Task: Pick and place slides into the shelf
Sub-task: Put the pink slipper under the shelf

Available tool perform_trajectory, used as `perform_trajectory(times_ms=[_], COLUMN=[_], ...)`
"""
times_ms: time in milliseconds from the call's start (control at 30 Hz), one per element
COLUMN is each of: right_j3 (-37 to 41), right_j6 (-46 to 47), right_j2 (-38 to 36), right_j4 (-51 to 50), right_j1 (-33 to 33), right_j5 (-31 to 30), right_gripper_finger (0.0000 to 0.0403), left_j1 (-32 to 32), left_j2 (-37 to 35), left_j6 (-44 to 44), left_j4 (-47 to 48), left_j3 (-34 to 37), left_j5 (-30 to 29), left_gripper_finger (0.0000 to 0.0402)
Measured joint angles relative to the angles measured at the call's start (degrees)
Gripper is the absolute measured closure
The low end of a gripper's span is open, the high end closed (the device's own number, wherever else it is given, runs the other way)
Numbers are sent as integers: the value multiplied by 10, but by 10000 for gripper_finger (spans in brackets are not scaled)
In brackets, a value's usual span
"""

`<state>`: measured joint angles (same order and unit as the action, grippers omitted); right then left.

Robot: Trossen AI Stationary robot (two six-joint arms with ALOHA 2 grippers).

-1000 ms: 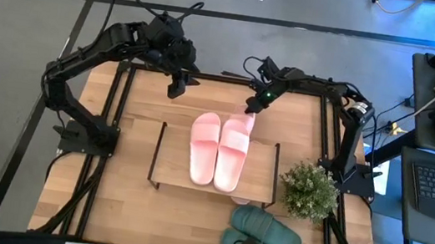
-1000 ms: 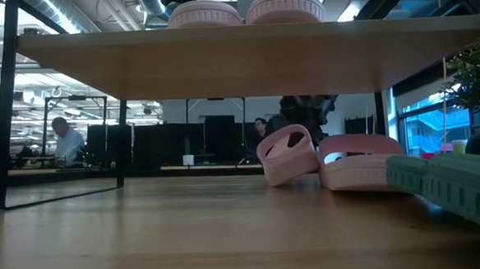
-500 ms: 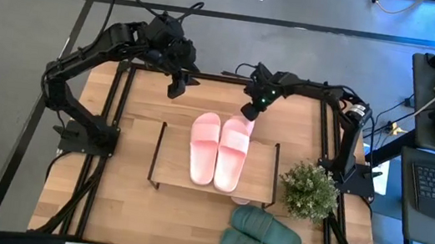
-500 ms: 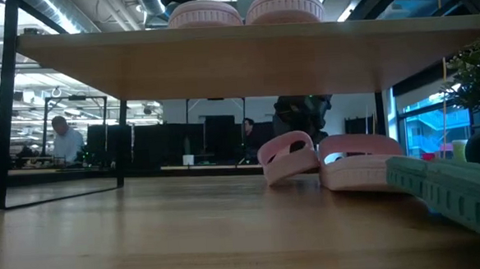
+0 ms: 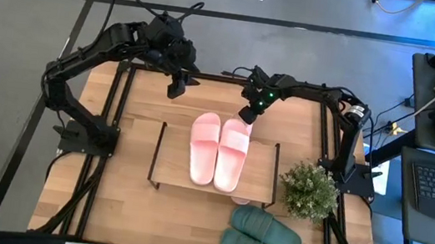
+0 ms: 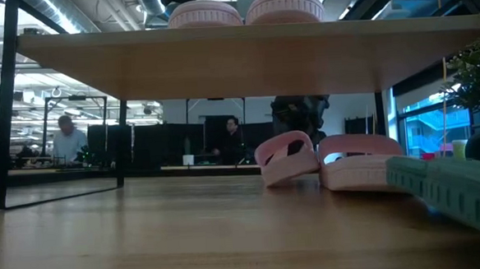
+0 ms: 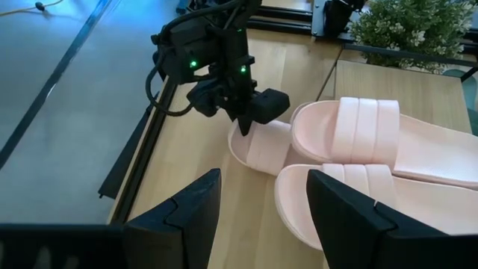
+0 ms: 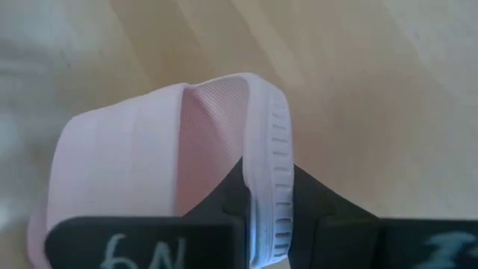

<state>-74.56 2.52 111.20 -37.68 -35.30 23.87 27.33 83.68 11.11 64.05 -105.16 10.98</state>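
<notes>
Right wrist view: the right gripper (image 8: 258, 217) is pinching a pink slide (image 8: 179, 164) by its edge at the shelf's (image 5: 174, 163) far side, probably to tuck it underneath, while the left gripper (image 5: 174, 89) is hanging open nearby.

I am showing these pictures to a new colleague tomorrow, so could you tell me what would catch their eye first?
Most likely the pair of pink slides lying side by side on the shelf's wooden top at mid-table. Next, the right hand at the shelf's far edge, shut on the rim of another pink slide that sits lower, below the top board. The dark green slides lie at the table's near edge, beside a potted plant.
</notes>
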Motion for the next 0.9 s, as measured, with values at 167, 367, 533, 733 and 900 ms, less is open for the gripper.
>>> perform_trajectory(times_ms=[167,367,533,733,900], right_j3=[0,-2,-3,-3,-3], right_j6=[13,4,1,-2,2], right_j2=[0,1,1,1,1], right_j4=[11,8,5,3,4], right_j1=[0,-1,-1,0,0], right_j5=[-3,-7,-7,-6,-5], right_gripper_finger=[330,303,288,239,192], left_j1=[0,0,0,0,0], left_j2=[0,0,0,0,0], left_j6=[0,0,0,0,0], left_j4=[5,11,11,11,11], left_j3=[0,0,0,0,0], left_j5=[0,0,0,0,-8], left_gripper_finger=[211,211,211,211,211])
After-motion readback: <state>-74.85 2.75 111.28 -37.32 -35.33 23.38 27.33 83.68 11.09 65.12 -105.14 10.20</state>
